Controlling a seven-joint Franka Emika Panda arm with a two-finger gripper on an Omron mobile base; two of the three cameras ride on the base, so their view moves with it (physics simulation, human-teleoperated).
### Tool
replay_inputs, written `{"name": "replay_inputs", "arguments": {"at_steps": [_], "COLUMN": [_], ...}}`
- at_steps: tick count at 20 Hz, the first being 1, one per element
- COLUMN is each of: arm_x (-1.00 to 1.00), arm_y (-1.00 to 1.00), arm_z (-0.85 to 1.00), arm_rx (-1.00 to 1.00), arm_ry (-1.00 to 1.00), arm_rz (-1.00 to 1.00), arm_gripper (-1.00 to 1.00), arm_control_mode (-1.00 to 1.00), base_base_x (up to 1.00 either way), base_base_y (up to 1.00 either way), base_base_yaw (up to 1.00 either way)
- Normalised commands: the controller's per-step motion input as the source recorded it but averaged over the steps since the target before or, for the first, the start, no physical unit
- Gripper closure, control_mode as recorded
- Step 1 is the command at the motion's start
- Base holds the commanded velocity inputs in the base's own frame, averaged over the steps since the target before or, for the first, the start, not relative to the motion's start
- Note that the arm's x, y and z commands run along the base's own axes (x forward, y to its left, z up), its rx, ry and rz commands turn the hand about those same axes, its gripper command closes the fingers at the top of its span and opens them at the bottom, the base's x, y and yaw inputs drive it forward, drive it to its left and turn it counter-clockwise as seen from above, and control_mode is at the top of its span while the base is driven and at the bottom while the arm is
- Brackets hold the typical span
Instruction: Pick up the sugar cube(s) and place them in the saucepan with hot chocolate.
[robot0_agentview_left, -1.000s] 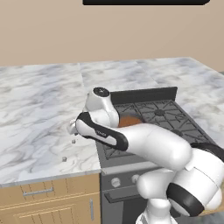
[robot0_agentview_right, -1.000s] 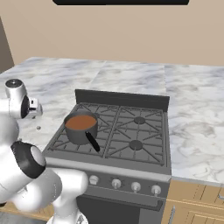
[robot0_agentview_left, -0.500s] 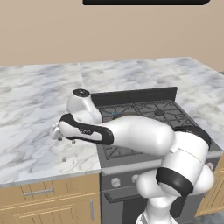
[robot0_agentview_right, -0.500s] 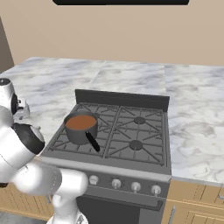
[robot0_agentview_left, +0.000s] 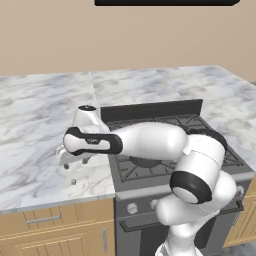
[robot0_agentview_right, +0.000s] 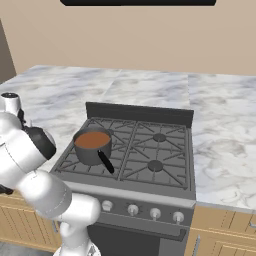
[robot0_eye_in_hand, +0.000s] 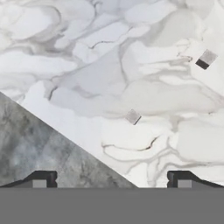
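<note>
Claw (robot0_eye_in_hand: 111, 179) spread wide with nothing between the tips, pointed down over the marble counter (robot0_eye_in_hand: 131, 52). Ahead of the tips, near mid-gap, one pale sugar cube (robot0_eye_in_hand: 132, 117) lying flat; farther out past the right tip, a second cube (robot0_eye_in_hand: 205, 59). Well off to the side, on the stove (robot0_agentview_right: 150, 150), saucepan with hot chocolate (robot0_agentview_right: 92, 146).

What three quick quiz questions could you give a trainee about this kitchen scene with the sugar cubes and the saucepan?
1. True or false: the gripper is shut on a sugar cube.
2. The saucepan sits on which stove burner, seen from the right base view? A front left, B back right, C on the counter.
3. How many sugar cubes lie on the marble counter in the hand view?

Key: 1 false, it is open and holds nothing. 2 A. 3 two, nearer cube and farther cube.
</note>
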Motion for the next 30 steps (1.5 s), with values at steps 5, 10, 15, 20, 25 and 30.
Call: {"name": "replay_inputs", "arguments": {"at_steps": [5, 10, 15, 20, 25, 30], "arm_x": [-0.3, -0.06, 0.23, 0.42, 0.4, 0.06], "arm_y": [0.0, 0.0, 0.0, 0.0, 0.0, 0.07], "arm_z": [0.0, -0.11, -0.36, -0.41, -0.3, -0.05], "arm_rx": [-0.21, -0.18, -0.03, 0.0, 0.0, 0.0], "arm_ry": [-0.01, 0.0, 0.01, 0.0, 0.0, -0.01], "arm_rz": [0.0, 0.0, 0.0, 0.0, 0.0, 0.0], "arm_gripper": [-1.0, -1.0, -1.0, -1.0, -1.0, -1.0], "arm_control_mode": [-1.0, -1.0, -1.0, -1.0, -1.0, -1.0], "base_base_x": [0.0, 0.0, 0.0, 0.0, 0.0, 0.0], "base_base_y": [0.0, 0.0, 0.0, 0.0, 0.0, 0.0], "base_base_yaw": [0.0, 0.0, 0.0, 0.0, 0.0, 0.0]}}
